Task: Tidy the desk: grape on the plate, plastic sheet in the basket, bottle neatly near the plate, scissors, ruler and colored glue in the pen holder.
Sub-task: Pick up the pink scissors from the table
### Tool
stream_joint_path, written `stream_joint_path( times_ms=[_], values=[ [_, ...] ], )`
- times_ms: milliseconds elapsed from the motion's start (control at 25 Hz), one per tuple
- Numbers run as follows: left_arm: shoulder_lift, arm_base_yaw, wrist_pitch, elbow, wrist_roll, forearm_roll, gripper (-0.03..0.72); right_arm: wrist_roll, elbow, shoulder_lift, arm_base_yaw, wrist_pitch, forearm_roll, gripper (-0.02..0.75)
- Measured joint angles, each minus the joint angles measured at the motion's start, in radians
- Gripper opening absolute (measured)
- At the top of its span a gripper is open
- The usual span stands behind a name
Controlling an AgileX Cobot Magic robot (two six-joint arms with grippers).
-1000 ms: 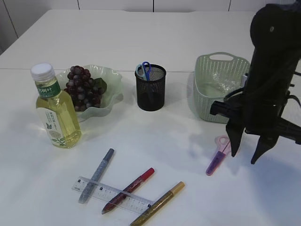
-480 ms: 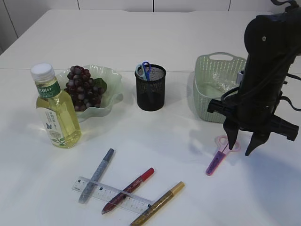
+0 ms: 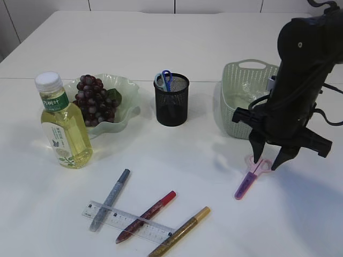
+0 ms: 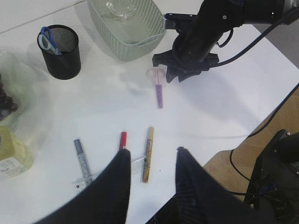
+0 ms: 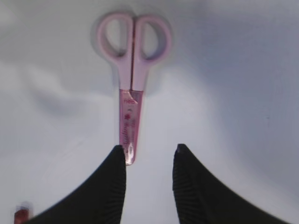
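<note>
Hovering low over white bench (image 3: 177, 160), right gripper (image 3: 266, 161) poised above pink scissors (image 3: 251, 176), jaws apart, empty. Scissors lie flat just before basket (image 3: 236, 115); in wrist view, blades point toward left finger, offset from gap. Left gripper (image 4: 152, 161) well apart, jaws apart, empty.

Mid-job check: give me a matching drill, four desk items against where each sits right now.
Items:
1. grapes
2. blue scissors
3. pink scissors
4. ruler

Places:
A. in the pen holder
B. on the table under the right gripper
C. on the plate
D. under the red pen

Pairs: 1-C, 2-A, 3-B, 4-D
</note>
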Motion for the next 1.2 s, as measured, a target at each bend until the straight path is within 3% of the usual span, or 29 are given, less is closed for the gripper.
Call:
stream_joint_path(
  times_ms=[1200],
  values=[
    [0.0,0.0,0.0,0.0,0.001,0.004,0.243,0.016,0.0,0.158,0.0,-0.102,0.067,0.302]
  ],
)
